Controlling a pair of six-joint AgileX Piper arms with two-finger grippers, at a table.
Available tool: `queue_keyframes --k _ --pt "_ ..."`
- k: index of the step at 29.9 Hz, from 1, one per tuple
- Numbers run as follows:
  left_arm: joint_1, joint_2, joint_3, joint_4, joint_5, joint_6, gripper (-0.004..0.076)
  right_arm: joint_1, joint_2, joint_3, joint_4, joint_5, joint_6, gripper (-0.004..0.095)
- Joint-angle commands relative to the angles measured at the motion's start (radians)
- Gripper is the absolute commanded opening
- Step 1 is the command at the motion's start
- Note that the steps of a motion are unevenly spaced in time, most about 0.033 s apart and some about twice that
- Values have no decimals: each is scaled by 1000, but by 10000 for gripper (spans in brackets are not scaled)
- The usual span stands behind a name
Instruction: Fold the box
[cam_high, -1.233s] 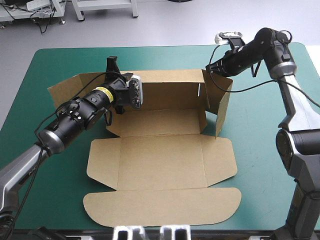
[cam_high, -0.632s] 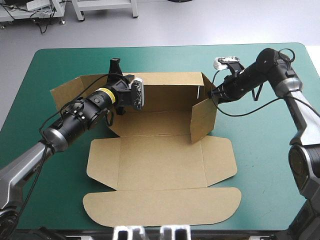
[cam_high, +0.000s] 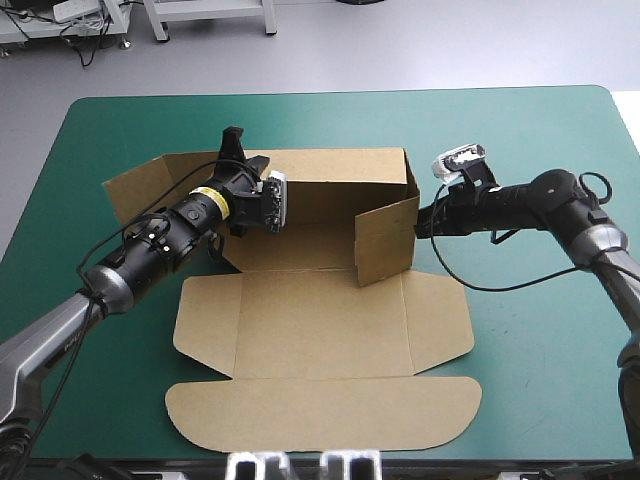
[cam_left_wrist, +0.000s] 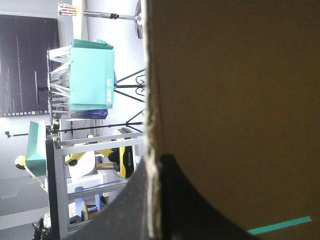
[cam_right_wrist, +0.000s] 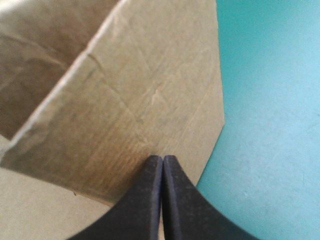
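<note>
Box (cam_high: 320, 330) flap touches right pincer (cam_right_wrist: 162, 160) at its joined tip.

**Brown, teal-green, black**

The box (cam_high: 320, 320) is seen in plain, unprinted brown, darker where its raised walls are shaded. The table cover (cam_high: 520, 150) is shown in uniform teal-green. Black is worn by the right gripper (cam_right_wrist: 162, 159) and left gripper (cam_left_wrist: 152, 162). A yellow band (cam_high: 207, 196) is carried on the left arm (cam_high: 150, 245).

The right hand (cam_right_wrist: 162, 159) has its two black fingers (cam_right_wrist: 145, 200) pressed together into one point. The tip is at the outer face of a raised brown flap of the box (cam_right_wrist: 145, 95), near the flap's slanted edge. Beside that edge lies bare teal-green tabletop (cam_right_wrist: 270, 125).
</note>
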Motion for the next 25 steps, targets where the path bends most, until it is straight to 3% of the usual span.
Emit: queue_keyframes --k 1,6,16,22,25 --pt "-9 -28 -11 7 -14 2 -9 0 -67 9 182 -37 -137 -18" --pt "-34 -28 -11 11 32 2 -9 26 -113 90 249 -97 -244 -17" --pt "-44 -28 -9 66 65 2 -9 148 -285 330 374 -450 -532 -17" --pt "-44 -28 -8 59 89 -3 -9 152 -286 341 404 -466 -561 -16" --pt "-44 -28 -8 59 98 -8 -9 152 -286 339 399 -440 -579 52"
